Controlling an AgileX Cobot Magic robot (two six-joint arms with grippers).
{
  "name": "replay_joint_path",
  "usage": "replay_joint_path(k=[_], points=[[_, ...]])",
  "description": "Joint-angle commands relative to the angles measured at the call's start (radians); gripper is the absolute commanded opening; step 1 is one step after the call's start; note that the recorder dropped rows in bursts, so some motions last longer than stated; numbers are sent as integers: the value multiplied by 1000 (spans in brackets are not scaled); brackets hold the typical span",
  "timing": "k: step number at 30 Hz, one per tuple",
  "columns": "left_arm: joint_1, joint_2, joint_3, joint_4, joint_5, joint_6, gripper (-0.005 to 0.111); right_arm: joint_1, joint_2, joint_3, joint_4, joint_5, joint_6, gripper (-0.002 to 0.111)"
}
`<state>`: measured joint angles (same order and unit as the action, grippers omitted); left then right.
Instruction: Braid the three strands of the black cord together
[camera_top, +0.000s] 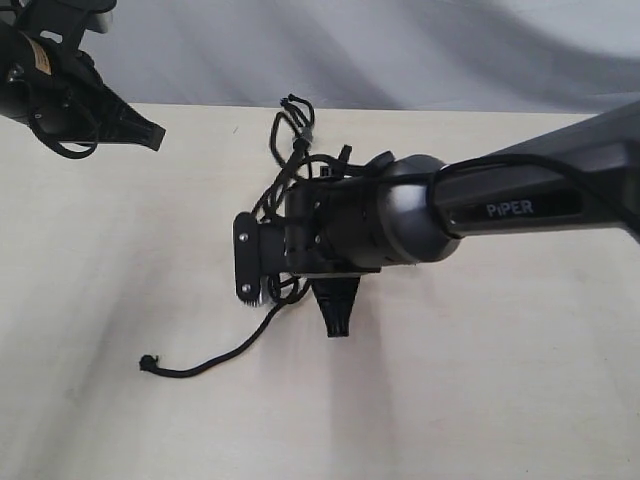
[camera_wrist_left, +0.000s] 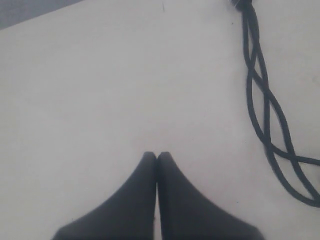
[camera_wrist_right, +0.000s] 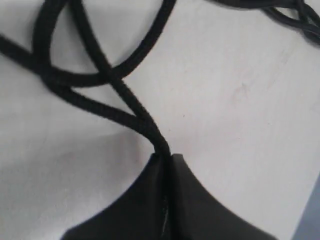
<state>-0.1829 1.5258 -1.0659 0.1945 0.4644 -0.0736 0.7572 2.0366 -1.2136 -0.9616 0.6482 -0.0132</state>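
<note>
Two lengths (camera_wrist_right: 125, 102) of the cord (camera_top: 288, 125), loosely crossed on the table (camera_top: 480, 400), are clamped in the right gripper (camera_wrist_right: 165, 156), the left gripper (camera_wrist_left: 157, 156) closed and empty well apart; they likely need to be drawn across their neighbours next.

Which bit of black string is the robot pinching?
Find the big grey arm marked PIPER reaching over the pale table. At its end, the right gripper is shut on two lengths of black cord. Both lengths run into the closed tips; the other strands lie loose on the table.
</note>
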Motion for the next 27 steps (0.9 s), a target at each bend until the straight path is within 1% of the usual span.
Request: replay_joint_path(k=[1, 3, 5, 7, 11, 14, 16, 22, 27], points=[[1, -4, 2, 2, 4, -5, 0, 70, -2, -6, -9, 106, -239, 0], [1, -4, 2, 2, 4, -5, 0, 92, -2, -6, -24, 108, -296, 0], [1, -3, 2, 2, 4, -5, 0, 99, 0, -6, -53, 78, -298, 0], [1, -3, 2, 2, 4, -5, 0, 84, 4, -6, -91, 25, -293, 0], [1, -3, 2, 2, 4, -5, 0, 2, 38, -6, -91, -104, -288, 0], [1, -3, 2, 2, 4, -5, 0, -50, 68, -6, -91, -141, -284, 0], [1, -3, 2, 2, 4, -5, 0, -67, 79, -6, -89, -154, -272, 0], [1, -3, 2, 2, 4, -5, 0, -73, 98, -6, -82, -154, -263, 0], [1, -3, 2, 2, 4, -5, 0, -31, 68, -6, -83, -120, -263, 0]])
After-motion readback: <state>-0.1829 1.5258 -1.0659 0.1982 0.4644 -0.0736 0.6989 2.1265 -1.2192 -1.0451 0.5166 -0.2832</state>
